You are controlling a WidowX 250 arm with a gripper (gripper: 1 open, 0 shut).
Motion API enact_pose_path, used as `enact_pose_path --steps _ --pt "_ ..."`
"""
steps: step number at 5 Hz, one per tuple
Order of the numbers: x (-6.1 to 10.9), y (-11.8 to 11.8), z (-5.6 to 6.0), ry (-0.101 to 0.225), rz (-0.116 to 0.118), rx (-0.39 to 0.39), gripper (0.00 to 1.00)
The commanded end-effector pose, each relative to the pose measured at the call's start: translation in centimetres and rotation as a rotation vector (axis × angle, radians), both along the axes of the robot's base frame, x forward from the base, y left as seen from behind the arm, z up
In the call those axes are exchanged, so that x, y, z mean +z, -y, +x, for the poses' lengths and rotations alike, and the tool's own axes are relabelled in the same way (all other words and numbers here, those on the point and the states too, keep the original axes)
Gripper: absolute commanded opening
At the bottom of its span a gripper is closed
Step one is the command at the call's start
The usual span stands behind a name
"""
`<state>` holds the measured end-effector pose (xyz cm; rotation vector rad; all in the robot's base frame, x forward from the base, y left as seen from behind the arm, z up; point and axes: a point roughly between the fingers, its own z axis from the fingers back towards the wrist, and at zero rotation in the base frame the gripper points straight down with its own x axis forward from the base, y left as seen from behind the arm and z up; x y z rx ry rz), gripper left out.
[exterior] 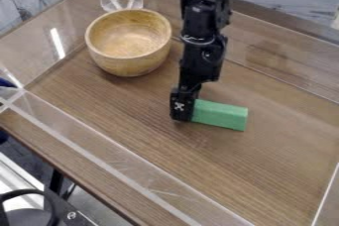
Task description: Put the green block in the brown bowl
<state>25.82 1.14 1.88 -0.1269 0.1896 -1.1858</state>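
Now my end effector (185,104) is wide apart, by the green block (221,116). I think it sits there to grab the block's near end.

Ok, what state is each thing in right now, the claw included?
Claw: open, down at the left end of the green block in the picture; whether it touches, I cannot tell.
Green block: lying flat on the table, outside the bowl.
Brown bowl: upright on the table, nothing seen inside.
Table: bearing the block and bowl.
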Motion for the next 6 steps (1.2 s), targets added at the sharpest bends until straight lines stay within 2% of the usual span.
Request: enact_pose_path --steps 1,3,5,6 --pt "0.1 0.4 -0.1 -0.001 -0.039 -0.027 1.00" --pt "0.2 1.4 -0.3 0.006 -0.107 -0.072 1.00" --pt "0.2 2.5 -0.8 0.027 -0.088 -0.045 1.00" --pt "0.3 2.4 0.0 0.030 -0.089 -0.049 1.00"
